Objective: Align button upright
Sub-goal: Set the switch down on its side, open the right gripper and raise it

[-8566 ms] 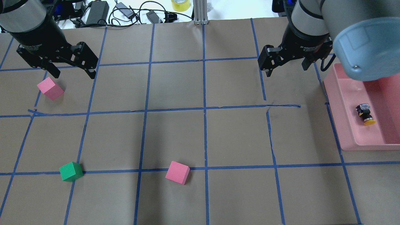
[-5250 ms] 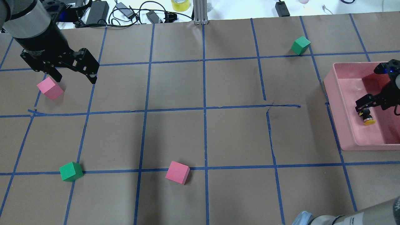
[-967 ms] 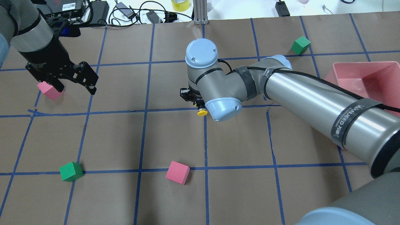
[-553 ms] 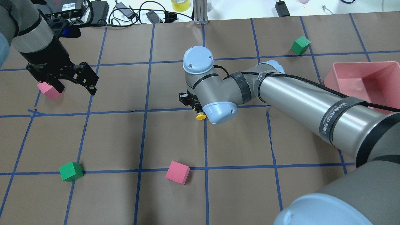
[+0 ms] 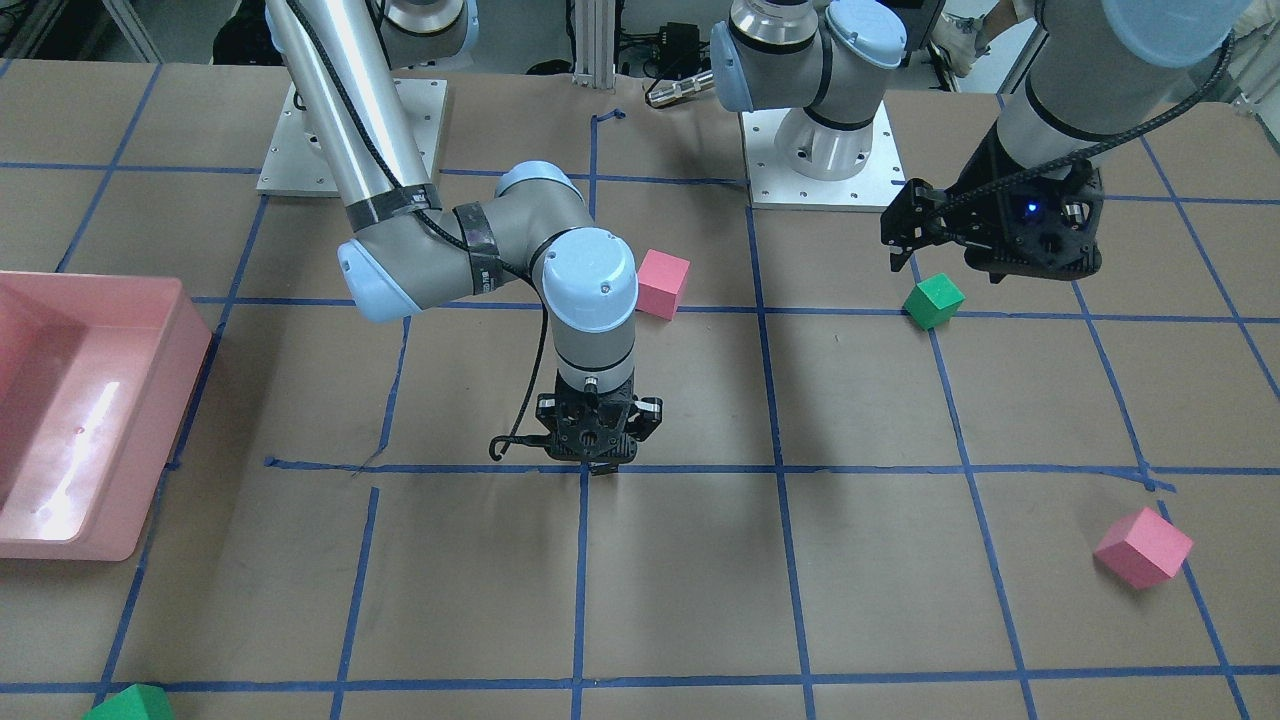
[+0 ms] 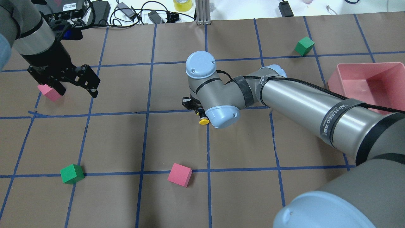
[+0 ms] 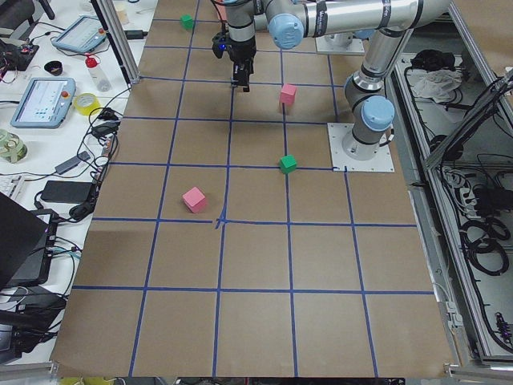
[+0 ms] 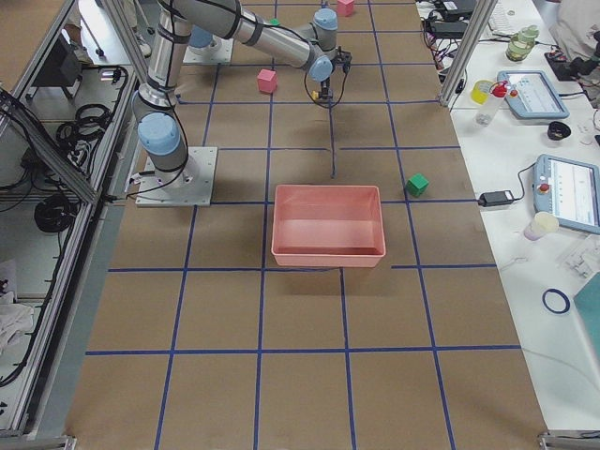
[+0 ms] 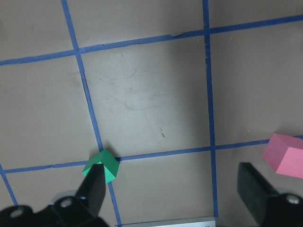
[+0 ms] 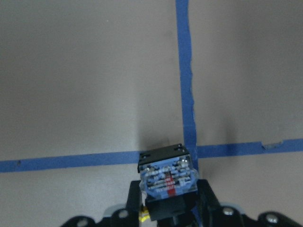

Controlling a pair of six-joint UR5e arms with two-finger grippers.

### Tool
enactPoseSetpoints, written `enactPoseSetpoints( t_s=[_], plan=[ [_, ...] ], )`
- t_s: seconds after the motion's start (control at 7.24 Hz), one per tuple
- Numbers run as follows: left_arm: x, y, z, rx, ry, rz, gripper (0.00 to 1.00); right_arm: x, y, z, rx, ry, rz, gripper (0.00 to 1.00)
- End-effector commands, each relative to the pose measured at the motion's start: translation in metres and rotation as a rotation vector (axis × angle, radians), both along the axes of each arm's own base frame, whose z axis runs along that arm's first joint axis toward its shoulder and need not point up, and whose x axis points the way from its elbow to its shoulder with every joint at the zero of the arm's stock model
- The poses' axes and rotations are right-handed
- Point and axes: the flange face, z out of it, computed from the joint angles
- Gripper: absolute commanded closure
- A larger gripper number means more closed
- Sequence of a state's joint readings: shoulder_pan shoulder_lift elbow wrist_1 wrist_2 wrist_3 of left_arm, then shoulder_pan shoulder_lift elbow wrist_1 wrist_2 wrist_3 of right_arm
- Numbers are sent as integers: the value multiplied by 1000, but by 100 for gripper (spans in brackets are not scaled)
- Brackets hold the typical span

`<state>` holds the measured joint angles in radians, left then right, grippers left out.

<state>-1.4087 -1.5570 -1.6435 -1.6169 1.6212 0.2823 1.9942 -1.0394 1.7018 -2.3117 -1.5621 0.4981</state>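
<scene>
Near the centre of the paper-covered desk, over a crossing of blue tape lines, the right pincer clamps the button, which has a glossy round yellow cap and a boxy silver-blue terminal base. The fingers and the arm's wrist largely hide its black body. The left pincer hangs spread and empty, partly screening a matte pink cube.

Button in the right claw over a tape crossing, tray well apart on the robot's right
</scene>
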Motion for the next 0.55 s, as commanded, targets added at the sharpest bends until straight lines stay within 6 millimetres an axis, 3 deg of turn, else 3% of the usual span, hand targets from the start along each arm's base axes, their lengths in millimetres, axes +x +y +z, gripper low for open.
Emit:
enactPoseSetpoints(
  t_s=[0.0,0.41],
  plan=[
    [1,0,-1,3,-3,0,0,0,1,-1,2,0,0,41],
    [0,0,-1,3,-4,-2,0,1,-3,10,-17,-6,1,0]
  ],
)
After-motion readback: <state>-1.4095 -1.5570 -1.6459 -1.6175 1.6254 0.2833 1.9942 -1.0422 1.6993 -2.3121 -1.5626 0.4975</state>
